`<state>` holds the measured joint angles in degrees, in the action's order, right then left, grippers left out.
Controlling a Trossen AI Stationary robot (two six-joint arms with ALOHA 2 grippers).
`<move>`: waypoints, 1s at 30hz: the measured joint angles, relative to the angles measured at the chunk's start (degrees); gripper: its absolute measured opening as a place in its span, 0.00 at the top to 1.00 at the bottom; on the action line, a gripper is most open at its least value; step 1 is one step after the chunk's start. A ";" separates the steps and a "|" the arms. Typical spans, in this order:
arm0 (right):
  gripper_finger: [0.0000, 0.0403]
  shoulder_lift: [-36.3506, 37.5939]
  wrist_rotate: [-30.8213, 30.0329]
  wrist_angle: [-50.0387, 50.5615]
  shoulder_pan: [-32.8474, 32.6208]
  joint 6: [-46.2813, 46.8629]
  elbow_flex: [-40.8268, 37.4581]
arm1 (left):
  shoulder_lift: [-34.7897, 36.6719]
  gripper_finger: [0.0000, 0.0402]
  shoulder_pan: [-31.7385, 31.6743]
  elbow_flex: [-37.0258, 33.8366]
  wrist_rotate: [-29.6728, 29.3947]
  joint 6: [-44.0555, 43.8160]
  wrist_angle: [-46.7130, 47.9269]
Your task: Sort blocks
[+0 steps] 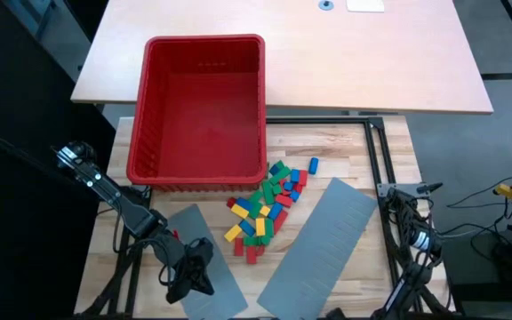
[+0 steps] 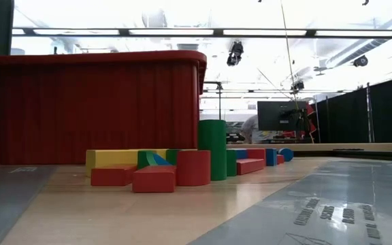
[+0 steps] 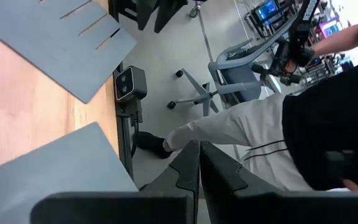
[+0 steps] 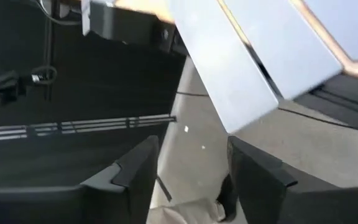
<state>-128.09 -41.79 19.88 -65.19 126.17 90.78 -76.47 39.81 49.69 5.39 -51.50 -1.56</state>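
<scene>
Left gripper (image 1: 189, 283) is hanging over the left grey panel (image 1: 204, 267) at the table's near edge, fingers (image 3: 188, 168) pressed together, holding nothing. Red bin (image 1: 204, 107) is sitting behind it.

Blocks (image 1: 267, 206) are lying in one loose heap just in front of the bin's right corner, between the two panels; one blue block (image 1: 313, 164) is sitting apart to the right.

Risk, as I'm reading it: heap is packed tight and long axes are pointing every way, mostly lying flat, though a green block (image 2: 212, 150) is standing upright, so fingers coming down are likely catching neighbours, scattering them, or tipping that upright one.

Right panel (image 1: 321, 244) is lying diagonally.

Right gripper (image 4: 188, 171) is parked off the near right edge, fingers apart, empty.
</scene>
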 joint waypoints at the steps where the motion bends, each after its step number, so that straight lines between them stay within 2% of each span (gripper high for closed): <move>1: 0.53 0.01 0.58 0.11 -0.23 -0.01 0.00 | 0.00 1.00 0.00 0.00 0.00 -0.65 0.02; 8: 0.42 -0.51 1.58 2.04 -1.11 0.96 -0.04 | 0.00 1.00 0.00 0.00 -0.16 -3.78 0.98; 14: 0.37 -4.09 0.59 -3.43 -1.04 0.34 0.19 | 0.00 1.00 0.00 0.00 -0.34 -5.30 2.44; 18: 0.37 -5.54 -1.12 -6.85 -1.08 1.61 0.20 | 0.00 1.00 0.03 0.00 -0.33 -6.69 2.66; 30: 0.38 -7.79 -1.10 -7.55 -0.21 3.31 0.07 | 0.00 1.00 0.07 0.00 -0.32 -7.55 2.93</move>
<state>-135.88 -42.89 12.33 -65.40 129.49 90.85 -76.47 39.88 49.69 5.07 -59.05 1.37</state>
